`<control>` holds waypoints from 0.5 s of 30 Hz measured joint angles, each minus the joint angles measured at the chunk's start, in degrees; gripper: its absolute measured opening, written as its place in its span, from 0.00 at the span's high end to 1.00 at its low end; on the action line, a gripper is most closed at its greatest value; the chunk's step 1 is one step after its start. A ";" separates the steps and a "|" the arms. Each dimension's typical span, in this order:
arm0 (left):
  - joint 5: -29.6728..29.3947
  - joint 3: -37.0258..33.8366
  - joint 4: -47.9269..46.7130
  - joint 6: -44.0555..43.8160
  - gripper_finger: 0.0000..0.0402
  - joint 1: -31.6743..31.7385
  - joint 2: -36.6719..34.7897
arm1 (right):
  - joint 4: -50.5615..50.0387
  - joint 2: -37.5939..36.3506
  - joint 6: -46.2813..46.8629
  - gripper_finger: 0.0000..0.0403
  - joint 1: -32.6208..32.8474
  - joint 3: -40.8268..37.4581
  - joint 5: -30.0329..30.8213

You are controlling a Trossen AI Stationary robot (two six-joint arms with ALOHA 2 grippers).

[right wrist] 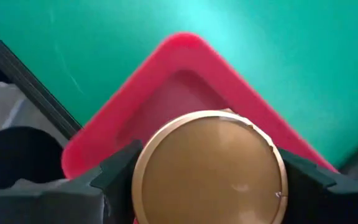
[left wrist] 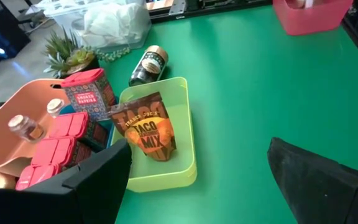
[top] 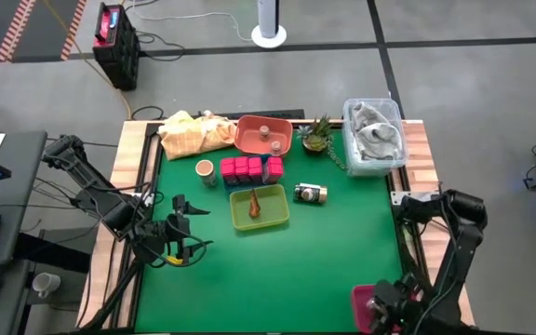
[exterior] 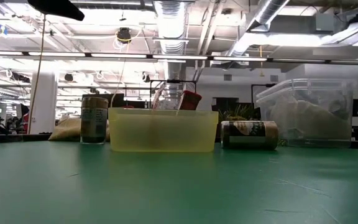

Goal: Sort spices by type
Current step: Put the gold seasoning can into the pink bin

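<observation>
My right gripper (top: 386, 303) hangs at the table's near right corner over a red container (right wrist: 185, 81), shut on a round jar with a gold lid (right wrist: 209, 165). My left gripper (top: 182, 233) waits open at the near left and touches nothing. A yellow-green box (top: 259, 208) at mid table holds a brown taco-mix packet (left wrist: 148, 127). Beside it a dark jar (top: 310, 193) lies on its side. Pink tins (top: 249, 168) stand in a row behind the box. A tan jar (top: 205, 169) stands to their left. A salmon tray (top: 263, 136) holds small jars. My right gripper pinches the gold-lidded jar by its round sides (right wrist: 143, 169) between its two fingers, one on each side. The fingers come from above, pointing down. The jar stands upright, lid up, over the red container; its bottom is hidden by the jar itself.
At the far edge lie a yellow cloth (top: 194, 132), a small green plant (top: 316, 135) and a clear bin (top: 375, 136) with grey stuff in it. The green mat's near middle (top: 277, 279) has free room.
</observation>
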 joint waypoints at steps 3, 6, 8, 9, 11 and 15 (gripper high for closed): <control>0.01 0.00 -0.28 -0.03 0.11 0.00 0.00 | 2.01 0.06 -0.18 0.25 -0.27 -2.42 0.49; 0.04 0.00 -0.35 -0.27 0.11 0.00 0.02 | 2.26 -0.01 1.04 0.21 -0.29 -3.46 0.70; 0.08 0.00 -0.94 -0.65 0.11 0.00 0.02 | 2.24 0.00 2.72 0.10 -0.27 -3.79 0.33; 0.09 0.00 -1.31 -0.76 0.11 0.00 0.02 | 2.14 0.01 3.37 0.07 -0.27 -3.84 -0.22; 0.09 0.00 -1.58 -0.95 0.11 0.00 0.02 | 2.09 0.01 3.63 0.05 -0.46 -3.83 -1.89; 0.72 0.00 -1.70 -0.84 0.11 0.00 -0.01 | 1.05 -0.30 1.76 0.13 -1.12 -1.67 -2.93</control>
